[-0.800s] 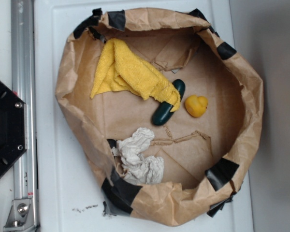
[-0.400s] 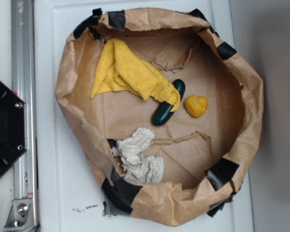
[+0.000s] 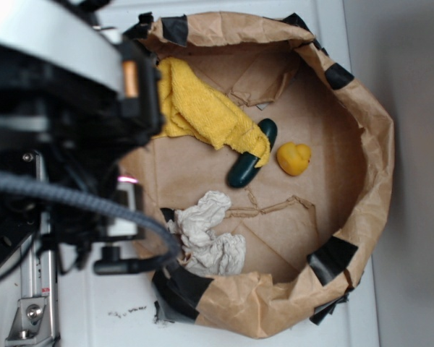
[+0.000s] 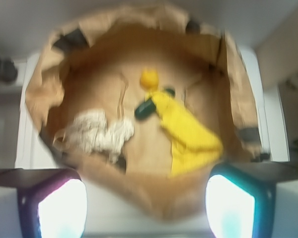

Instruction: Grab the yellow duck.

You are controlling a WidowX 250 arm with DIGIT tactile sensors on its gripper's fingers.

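Exterior view: a small smooth yellow rubber duck (image 3: 294,158) sits on the floor of a crumpled brown paper basin (image 3: 380,155) on a white bench (image 3: 101,303), just right of a dark green oblong (image 3: 250,163) half-covered by a yellow terry towel (image 3: 202,108).

Wrist view: the pincer (image 4: 146,203) hangs released, wide apart, over the basin's near rim, well short of the duck (image 4: 149,78); a crumpled white cloth (image 4: 102,134) lies to the oblong's left.

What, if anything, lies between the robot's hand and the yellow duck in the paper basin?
The hand hangs open outside the paper basin's near wall. Between it and the duck lie that wall, bare paper floor, and the green oblong with the yellow towel's end, just beside the duck's near side.
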